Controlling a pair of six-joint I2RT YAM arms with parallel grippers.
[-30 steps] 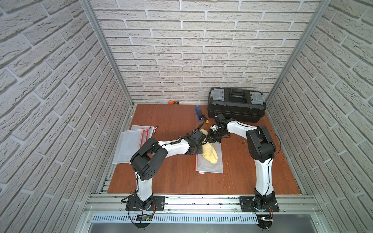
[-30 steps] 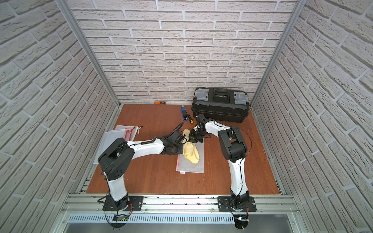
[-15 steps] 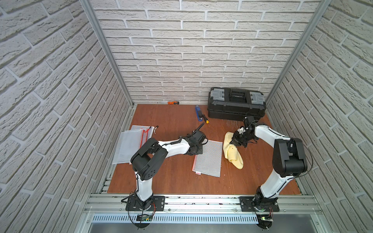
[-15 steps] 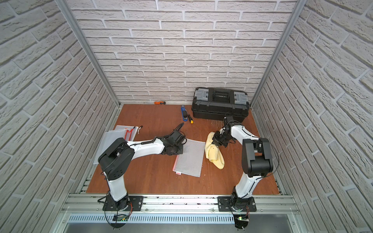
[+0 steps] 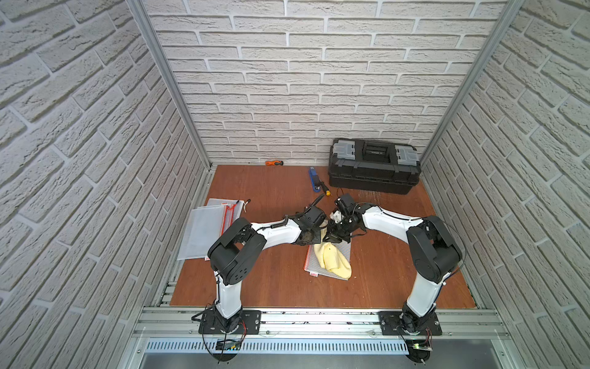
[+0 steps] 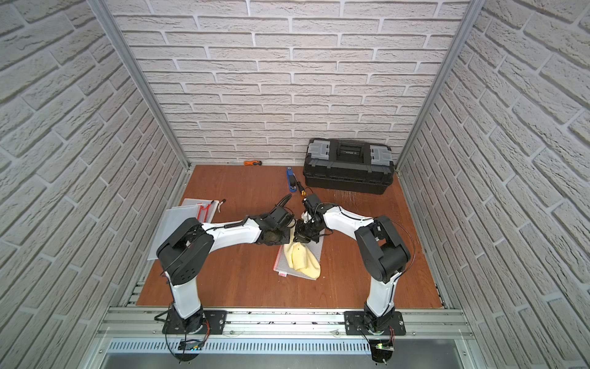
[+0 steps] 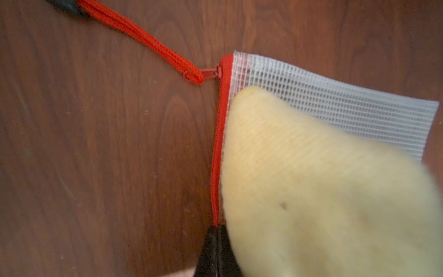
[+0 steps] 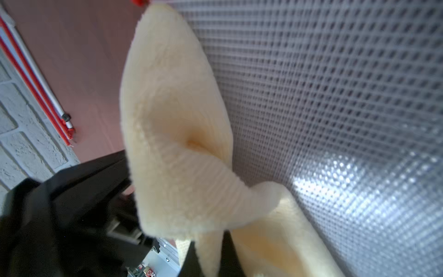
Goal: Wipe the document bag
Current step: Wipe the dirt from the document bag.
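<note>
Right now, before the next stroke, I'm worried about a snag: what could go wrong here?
1. The left claw pinches only the thin red zipper edge of the document bag; a hard stroke could pull it free.
2. The right claw, shut on the yellow cloth, works right beside the left claw; they could collide.

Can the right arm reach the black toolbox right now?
Likely yes: only bare table lies between the right claw and the black toolbox, but the claw is shut on the yellow cloth.

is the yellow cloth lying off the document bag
No, the yellow cloth lies on the document bag, its far end pinched in the right gripper.
</note>
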